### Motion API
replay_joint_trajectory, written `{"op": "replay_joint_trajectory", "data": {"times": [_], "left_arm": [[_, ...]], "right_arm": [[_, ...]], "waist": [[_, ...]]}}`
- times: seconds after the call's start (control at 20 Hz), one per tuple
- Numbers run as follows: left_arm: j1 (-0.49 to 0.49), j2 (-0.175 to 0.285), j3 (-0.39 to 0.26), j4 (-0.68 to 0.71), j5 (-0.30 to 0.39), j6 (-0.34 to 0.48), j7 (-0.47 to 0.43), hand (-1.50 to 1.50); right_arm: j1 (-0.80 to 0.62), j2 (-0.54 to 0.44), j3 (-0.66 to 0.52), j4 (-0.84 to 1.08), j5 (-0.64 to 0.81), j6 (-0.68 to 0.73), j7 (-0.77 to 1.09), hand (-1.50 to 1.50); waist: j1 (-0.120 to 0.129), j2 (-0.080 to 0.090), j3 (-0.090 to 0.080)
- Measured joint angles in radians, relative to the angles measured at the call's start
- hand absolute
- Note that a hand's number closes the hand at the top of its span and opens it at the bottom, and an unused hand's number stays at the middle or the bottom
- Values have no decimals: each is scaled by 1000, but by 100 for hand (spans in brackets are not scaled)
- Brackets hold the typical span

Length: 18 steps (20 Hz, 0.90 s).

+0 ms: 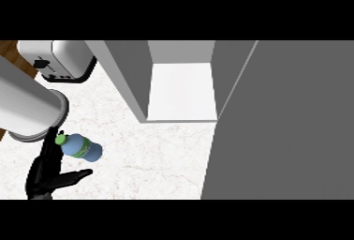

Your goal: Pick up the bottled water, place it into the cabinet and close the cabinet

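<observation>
The bottled water (84, 148) is a small blue bottle with a green cap and a green band, on the white counter at the left. Its cap points toward the upper left. My left hand (47, 176) hangs just left of and below it, below a white cylinder (27, 108) that crosses the left edge. The fingers are straight, the thumb sticks out to the right under the bottle, and the hand is open with nothing in it. One finger runs right beside the cap; whether it touches cannot be told. The cabinet (181, 89) stands open, showing a bare white shelf. My right hand is out of view.
The cabinet's grey door (283, 126) is swung open and fills the right side of the view. A silver toaster (61, 58) sits at the back left. White marbled counter (159, 154) lies between the bottle and the door.
</observation>
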Motion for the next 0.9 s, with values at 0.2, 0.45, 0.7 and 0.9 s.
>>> {"op": "replay_joint_trajectory", "data": {"times": [0.2,0.45,0.7,0.9], "left_arm": [[-57,12,9,135,-9,2,-95,-150],[-138,29,30,269,1,11,-179,-150],[-186,28,39,363,11,-1,-266,150],[-224,29,25,405,12,-33,-274,150]], "right_arm": [[-22,-2,-13,-1,-2,-15,18,-150],[-29,-9,9,-1,0,-27,28,-150],[-19,-23,22,-3,1,-36,15,-150],[-26,-33,15,-2,0,-43,20,-150]], "waist": [[0,1,0],[-1,1,0],[-3,1,0],[-2,1,0]]}}
